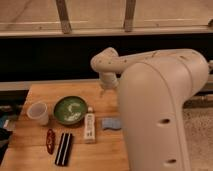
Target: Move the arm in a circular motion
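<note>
The arm (160, 100) is large, cream-white and smooth, and fills the right half of the camera view. Its bulbous elbow joint (106, 61) sits above the far edge of the wooden table (45, 92). From the elbow a short segment hangs down to the small tapered tip, the gripper (103, 90). The gripper hovers over the back middle of the table, just behind and to the right of the green bowl (70, 110). It holds nothing that I can see.
On the table lie a white cup (39, 112), a white bottle (90, 128), a blue sponge (111, 123), a red object (50, 141) and a black flat object (63, 148). A dark wall with a railing runs behind the table.
</note>
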Controlling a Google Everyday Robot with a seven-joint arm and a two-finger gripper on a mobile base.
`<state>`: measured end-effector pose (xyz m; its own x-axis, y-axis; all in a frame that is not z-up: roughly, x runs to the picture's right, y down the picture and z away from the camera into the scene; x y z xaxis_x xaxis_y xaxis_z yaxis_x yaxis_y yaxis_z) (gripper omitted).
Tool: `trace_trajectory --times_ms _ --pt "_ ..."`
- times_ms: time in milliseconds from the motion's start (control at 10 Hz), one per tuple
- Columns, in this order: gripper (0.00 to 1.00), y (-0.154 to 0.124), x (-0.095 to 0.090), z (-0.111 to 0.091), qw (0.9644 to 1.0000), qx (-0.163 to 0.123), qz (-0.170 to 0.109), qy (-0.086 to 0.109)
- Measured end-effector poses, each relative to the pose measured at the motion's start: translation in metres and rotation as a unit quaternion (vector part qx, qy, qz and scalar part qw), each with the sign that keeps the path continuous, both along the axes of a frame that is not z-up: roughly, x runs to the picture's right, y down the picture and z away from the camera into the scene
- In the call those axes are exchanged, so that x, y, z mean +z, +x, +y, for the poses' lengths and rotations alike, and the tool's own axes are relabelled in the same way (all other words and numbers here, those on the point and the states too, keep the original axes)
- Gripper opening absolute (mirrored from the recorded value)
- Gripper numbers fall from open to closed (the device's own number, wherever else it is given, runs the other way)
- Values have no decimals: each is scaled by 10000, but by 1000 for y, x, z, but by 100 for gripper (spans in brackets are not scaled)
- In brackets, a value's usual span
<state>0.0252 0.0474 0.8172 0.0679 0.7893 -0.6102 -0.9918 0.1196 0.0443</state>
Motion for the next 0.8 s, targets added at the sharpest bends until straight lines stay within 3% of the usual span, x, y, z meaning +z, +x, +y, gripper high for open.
trace_trajectory --times_ms 400,600,800 --pt "66 -5 -80 77 9998 -3 -208 -61" --pt "66 2 -101 97 9998 130 -154 -2" --pt "66 2 -112 105 9995 272 -160 47"
